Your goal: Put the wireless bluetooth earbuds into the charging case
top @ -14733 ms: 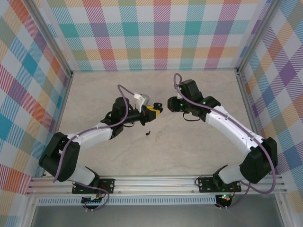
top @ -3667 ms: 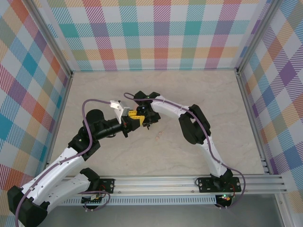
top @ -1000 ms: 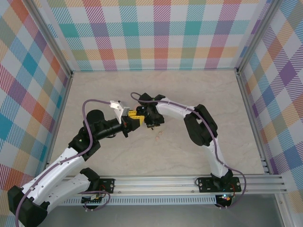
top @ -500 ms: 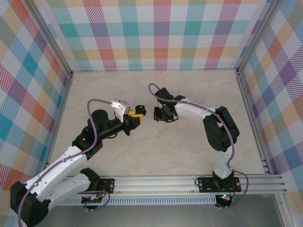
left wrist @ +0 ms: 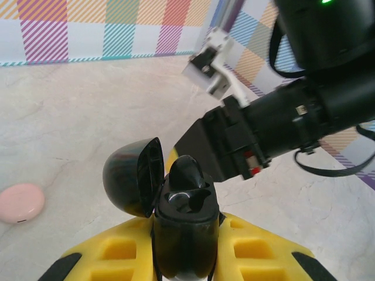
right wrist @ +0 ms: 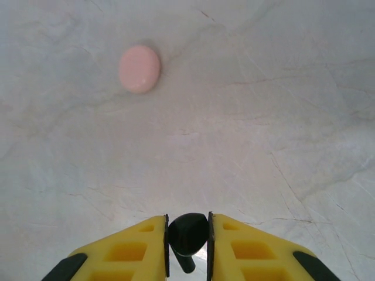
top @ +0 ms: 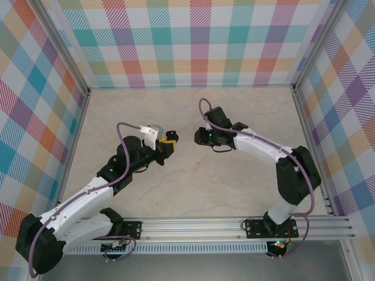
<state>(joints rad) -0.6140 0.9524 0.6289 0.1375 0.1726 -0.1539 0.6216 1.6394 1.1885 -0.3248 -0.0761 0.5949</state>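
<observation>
your left gripper (left wrist: 187,220) is clamped on the black charging case (left wrist: 184,249), with its yellow fingers (left wrist: 111,257) pressed against both sides. the case stands upright in the grip, clear of the table (top: 246,193). its domed lid (left wrist: 132,175) is swung open to the left. one black earbud (left wrist: 186,174) sits in the case, and its rounded top stands above the rim. you cannot tell from these views whether it is fully seated.

in the top view a small pink round puck (top: 196,170) lies flat on the table. it is nearer the arm bases than either gripper, roughly between the two, and touches neither.

your right gripper (right wrist: 187,222) is closed on the second earbud (right wrist: 188,234). the earbud is pinched between the yellow fingertips, and its short stem runs back between them. the two grippers face each other, near but apart.
</observation>
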